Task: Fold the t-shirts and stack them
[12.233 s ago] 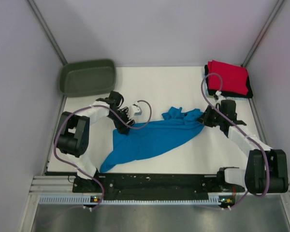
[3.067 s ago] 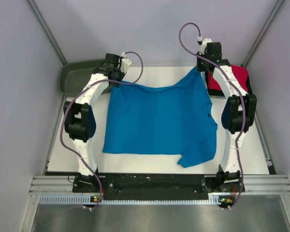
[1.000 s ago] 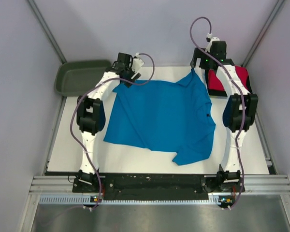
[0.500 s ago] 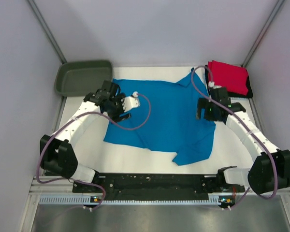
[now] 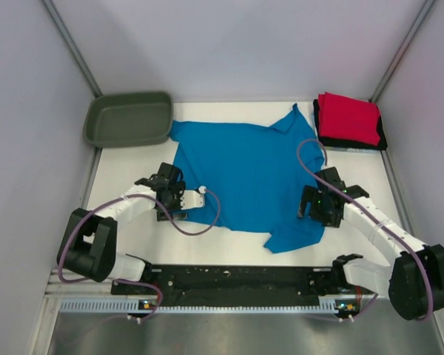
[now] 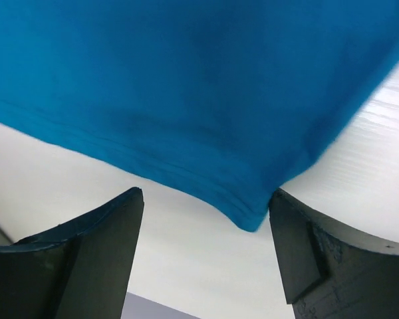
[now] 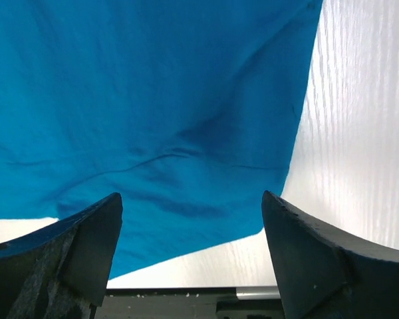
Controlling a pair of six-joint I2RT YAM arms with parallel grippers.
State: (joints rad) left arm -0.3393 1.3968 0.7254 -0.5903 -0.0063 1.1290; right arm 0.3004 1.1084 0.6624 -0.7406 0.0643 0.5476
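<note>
- Turquoise cloth, judged soft and light: the blue t-shirt (image 5: 244, 174) would keep no shape when lifted, so sagging and dragging are to be expected; little sliding is likely on the white worktop (image 5: 126, 237)
- Hold is best taken at edges and corners, where the stitched hem gives a thicker ridge to pinch; the near-left corner, shown in the left wrist view, is judged well suited
- Left claw (image 6: 206, 199) is seen spread wide with nothing pinched; that hem corner lies on the worktop just ahead, between its fingers
- Right claw (image 7: 191, 195) is likewise spread and empty, held over creased cloth at the shirt's right edge
- Position: the shirt is laid open in the middle of the worktop, between the two arms; it is mostly flat with shallow wrinkles; one flap is turned out at the near right, and a point of cloth reaches toward the far right
- Folded red t-shirt (image 5: 348, 118) is stacked on a black one (image 5: 379, 142) in the far right corner; an olive tub (image 5: 129, 118) sits far left, just beside the blue shirt's far-left corner
</note>
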